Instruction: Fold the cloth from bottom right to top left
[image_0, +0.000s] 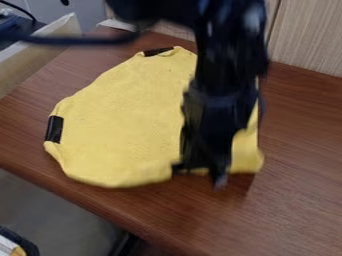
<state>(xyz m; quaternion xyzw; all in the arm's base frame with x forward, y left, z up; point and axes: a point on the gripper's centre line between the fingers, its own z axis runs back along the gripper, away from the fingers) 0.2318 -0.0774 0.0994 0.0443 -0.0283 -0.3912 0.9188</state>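
The gripper (198, 176) is held open at the cloth's (127, 120) near edge; pinched here, short of the bottom-right corner (252, 164), a skewed fold could be produced!

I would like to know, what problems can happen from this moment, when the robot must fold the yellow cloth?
The gripper is at the lower edge of the yellow cloth, left of its bottom right corner. It may catch the edge instead of the corner, and the fold could come out crooked.

The cloth's lower left side lies near the edge of the table, so a bad push might slide part of it over.
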